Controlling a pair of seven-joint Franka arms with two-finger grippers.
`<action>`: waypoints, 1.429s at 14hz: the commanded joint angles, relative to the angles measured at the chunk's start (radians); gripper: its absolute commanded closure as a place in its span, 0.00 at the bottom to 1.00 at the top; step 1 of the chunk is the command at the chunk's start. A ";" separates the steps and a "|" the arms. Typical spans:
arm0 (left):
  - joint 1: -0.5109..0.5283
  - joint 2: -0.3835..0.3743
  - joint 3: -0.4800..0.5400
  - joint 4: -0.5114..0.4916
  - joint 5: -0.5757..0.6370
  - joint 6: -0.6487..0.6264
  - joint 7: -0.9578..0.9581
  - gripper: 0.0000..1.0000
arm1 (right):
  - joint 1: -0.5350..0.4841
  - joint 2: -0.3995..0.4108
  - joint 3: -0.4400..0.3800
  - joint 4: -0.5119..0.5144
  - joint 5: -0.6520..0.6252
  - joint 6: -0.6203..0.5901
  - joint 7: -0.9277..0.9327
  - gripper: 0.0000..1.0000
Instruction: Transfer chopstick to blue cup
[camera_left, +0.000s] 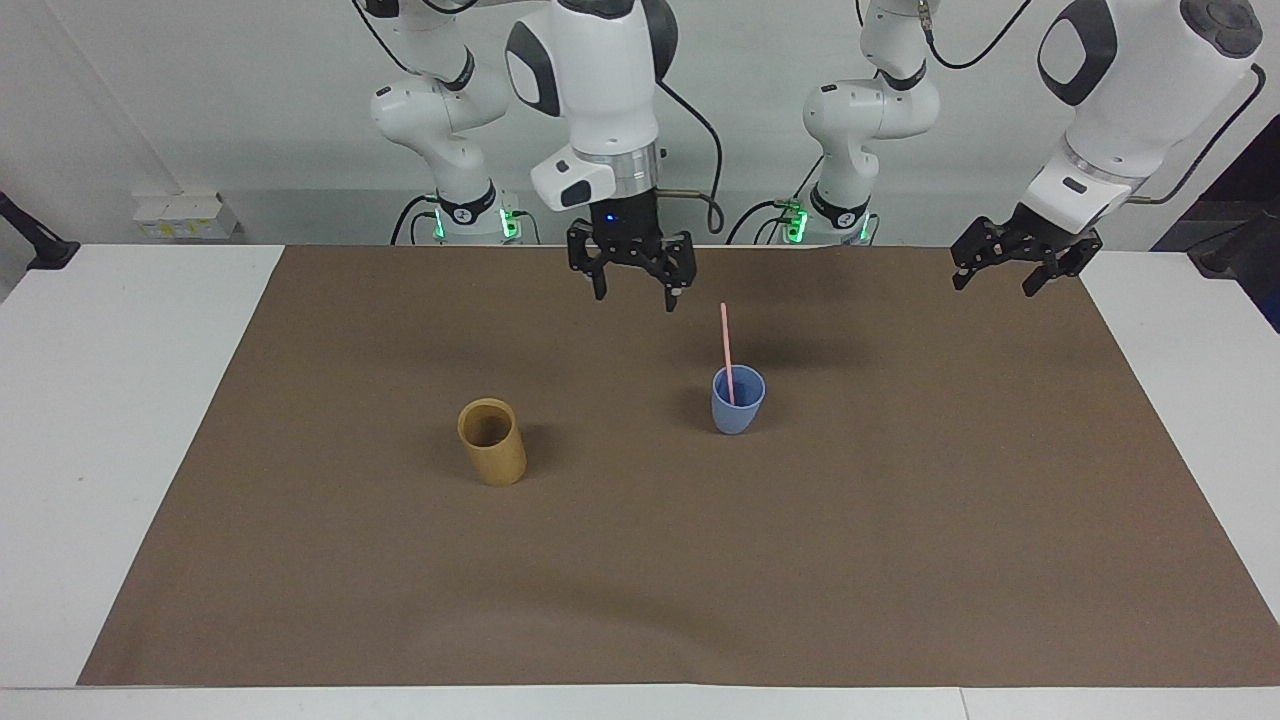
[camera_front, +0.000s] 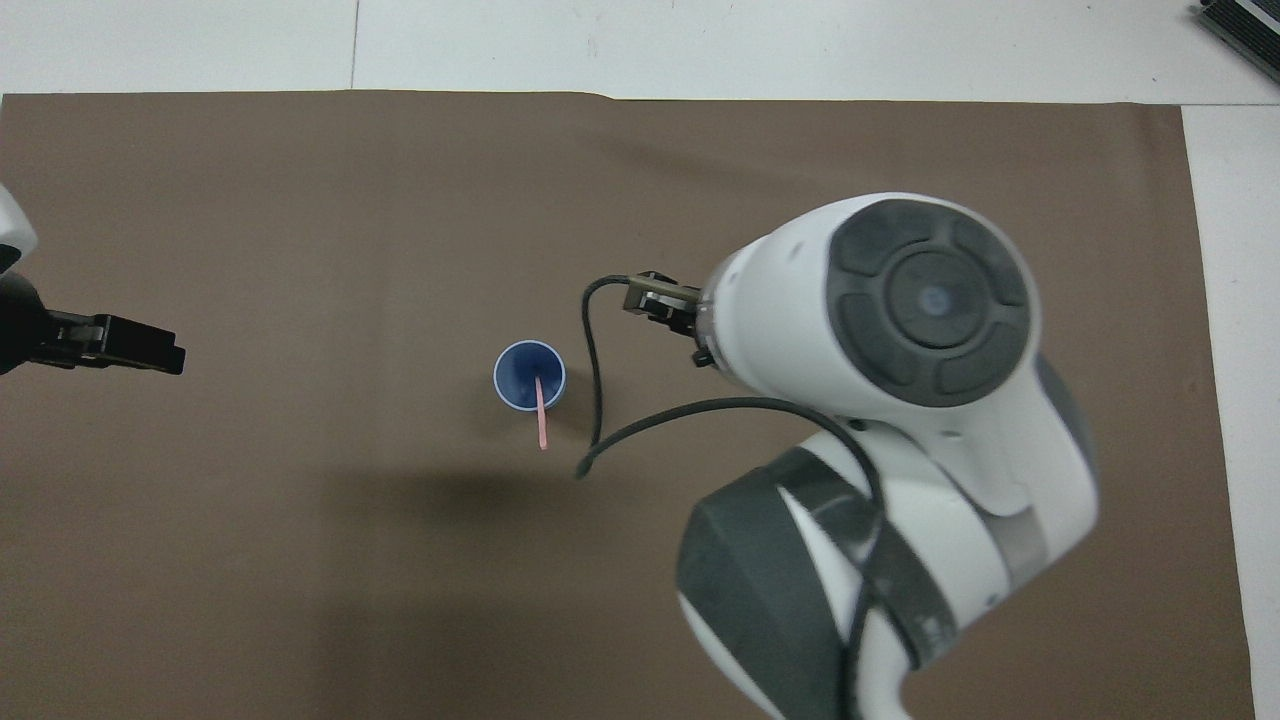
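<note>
- The tan cup (camera_left: 491, 441) stands upright on the brown mat (camera_left: 900, 560), toward the right arm's end of the table. It lies below the right gripper (camera_left: 632, 288) and off to that arm's side. It holds nothing, which fits a cup the task has no use for.
- The right gripper hangs in the air over bare mat with its jaws spread and nothing between them. It is clear of both cups, so the let-go looks done, and I judge this arm free to pull away.
- The chopstick (camera_left: 726, 352) stands in the blue cup (camera_left: 737, 399), just beside that released gripper and lower, toward the left arm's end. It is thin, straight and pale pink. It rises well above the rim, leaning a little toward the robots, so I judge its lower end sits on the cup's floor with the shaft propped against the rim.
- The blue cup is small, light blue and narrower at its base. It stands upright and apart from the tan cup.
- The left gripper (camera_left: 1025, 264) waits over the mat at its own end, jaws apart and empty, well away from both cups.
</note>
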 joint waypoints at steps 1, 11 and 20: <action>0.002 -0.006 -0.003 0.010 0.016 -0.016 -0.012 0.00 | -0.120 -0.147 0.010 -0.125 -0.010 -0.054 -0.217 0.00; 0.003 -0.006 -0.003 0.010 0.016 -0.016 -0.010 0.00 | -0.354 -0.137 -0.001 0.035 -0.017 -0.279 -0.664 0.00; 0.002 -0.006 -0.003 0.009 0.016 -0.016 -0.012 0.00 | -0.369 -0.035 -0.021 0.206 -0.016 -0.439 -0.677 0.00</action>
